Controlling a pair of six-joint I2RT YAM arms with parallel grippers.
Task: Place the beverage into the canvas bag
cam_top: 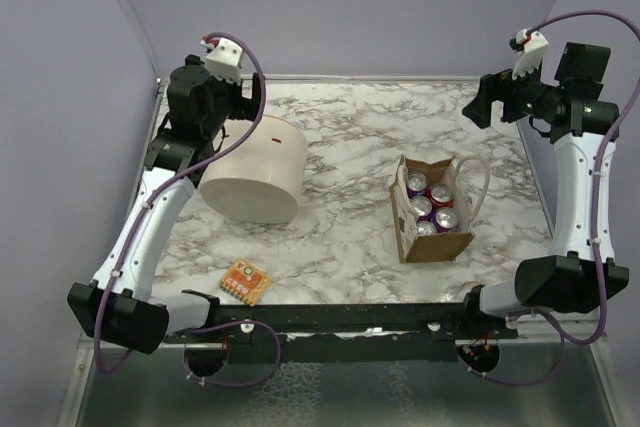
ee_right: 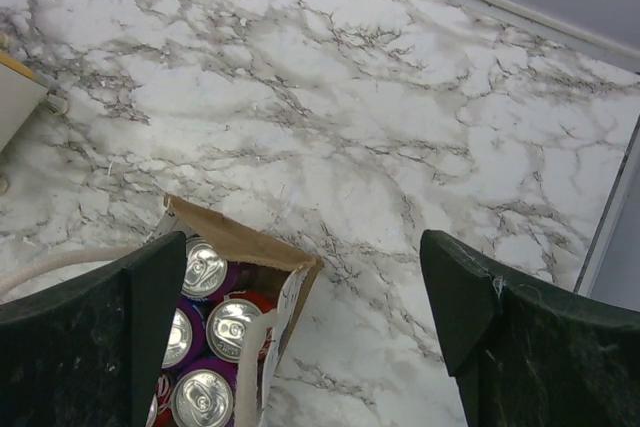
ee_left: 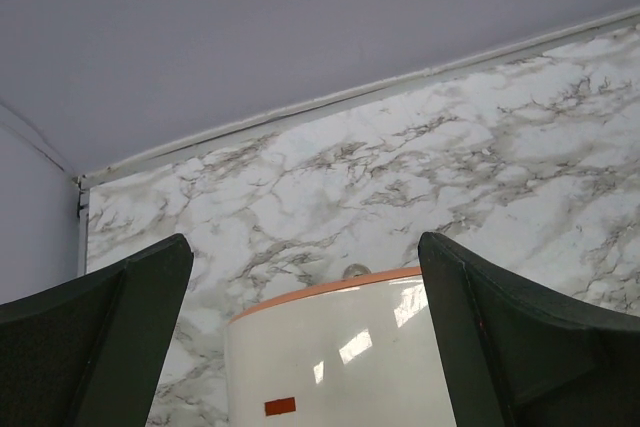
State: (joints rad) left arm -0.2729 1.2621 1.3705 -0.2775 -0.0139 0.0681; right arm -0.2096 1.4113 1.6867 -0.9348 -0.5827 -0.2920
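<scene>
Top external view: canvas bag (cam_top: pixel 436 245) is standing upright on the marble table (cam_top: pixel 350 147), right of centre, mouth open upward. Beverage cans (cam_top: pixel 422 206) are sitting inside it, packed close, silver tops showing; I am counting five, red and purple sides. One whitish loop handle (cam_top: pixel 481 183) is arching out over the bag's right side.

Right gripper (cam_top: pixel 487 102) is hanging above the far right corner, well apart from the bag. Right wrist view: its fingers (ee_right: pixel 110 317) are spreading wide around nothing but bare marble, with the bag's far rim (ee_right: pixel 245 239) and can tops (ee_right: pixel 232 327) showing low between them.

Left gripper (cam_top: pixel 238 112) is hovering at the far left, just above the cream tub (cam_top: pixel 255 172). Left wrist view: jaws are gaping wide and gripping nothing, the tub (ee_left: pixel 340 357) lying below them, orange edge on top.

Small orange packet (cam_top: pixel 245 282) is lying near the front edge, left of centre.
</scene>
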